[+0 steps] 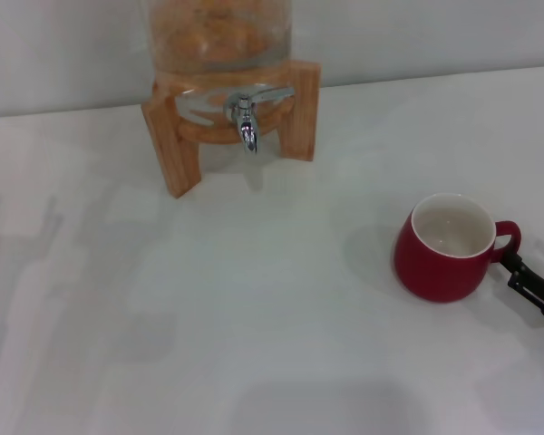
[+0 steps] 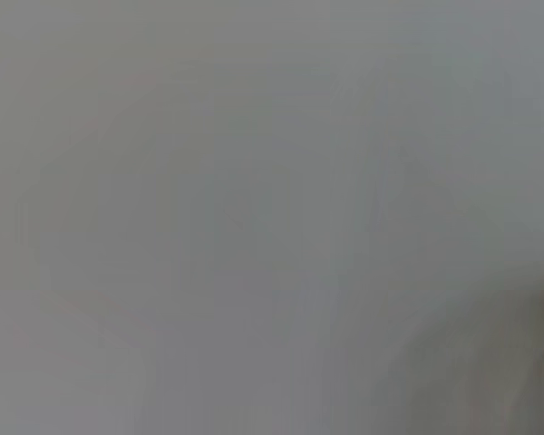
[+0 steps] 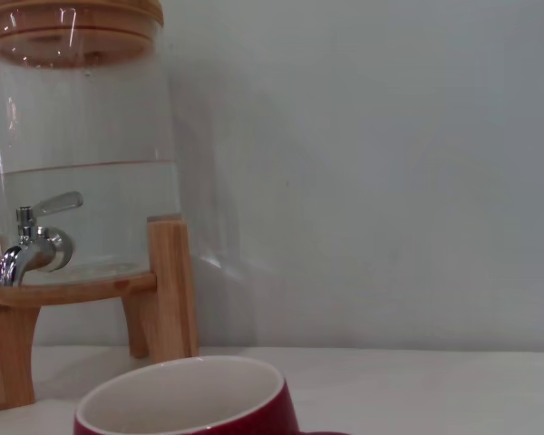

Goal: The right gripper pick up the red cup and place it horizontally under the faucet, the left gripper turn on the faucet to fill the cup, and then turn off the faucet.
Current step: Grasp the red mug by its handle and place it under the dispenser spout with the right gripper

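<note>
The glossy round red cup (image 1: 446, 246) stands upright on the white table (image 1: 254, 317) — well apart from the chrome faucet (image 1: 246, 122). The right gripper (image 1: 531, 277), spread wide, sits just beside its handle.

One red cup (image 1: 443, 249) (upright), one faucet (image 1: 246, 120).

The tabletop (image 1: 254, 317) is plain white, unpatterned. Near its right edge the cup (image 1: 444, 249) is glossy dark red outside, white inside, with a red handle. At the back edge the stand (image 1: 177, 149) is light orange-tan wood; the jar (image 3: 82, 154) on it is clear glass with a tan wooden lid, and the faucet (image 1: 247, 122) is shiny chrome. The right gripper (image 1: 537, 285) is black. The wall (image 3: 390, 163) is pale grey.
</note>
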### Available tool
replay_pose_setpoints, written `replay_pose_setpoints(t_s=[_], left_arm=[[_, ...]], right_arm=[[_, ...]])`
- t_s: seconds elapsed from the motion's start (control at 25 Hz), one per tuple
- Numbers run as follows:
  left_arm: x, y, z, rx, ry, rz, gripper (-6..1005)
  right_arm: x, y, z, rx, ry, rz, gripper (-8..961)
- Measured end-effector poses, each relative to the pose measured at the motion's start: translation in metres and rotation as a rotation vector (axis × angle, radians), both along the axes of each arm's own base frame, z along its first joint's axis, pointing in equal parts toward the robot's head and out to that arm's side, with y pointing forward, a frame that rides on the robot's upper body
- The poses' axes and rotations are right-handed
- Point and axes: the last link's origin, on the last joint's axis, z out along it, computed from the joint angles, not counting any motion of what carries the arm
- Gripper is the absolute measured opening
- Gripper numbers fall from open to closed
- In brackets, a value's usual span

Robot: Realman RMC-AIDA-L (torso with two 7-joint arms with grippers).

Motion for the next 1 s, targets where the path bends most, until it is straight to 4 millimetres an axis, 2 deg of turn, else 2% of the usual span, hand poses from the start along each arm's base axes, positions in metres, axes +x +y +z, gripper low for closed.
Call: replay_pose_setpoints(t_s=[1.0], left_arm=[[0.0,-0.001,-0.002,-0.008,0.005,0.002,810]], right_arm=[[0.0,0.014,-0.003,-0.024,-0.024,-0.008,829]])
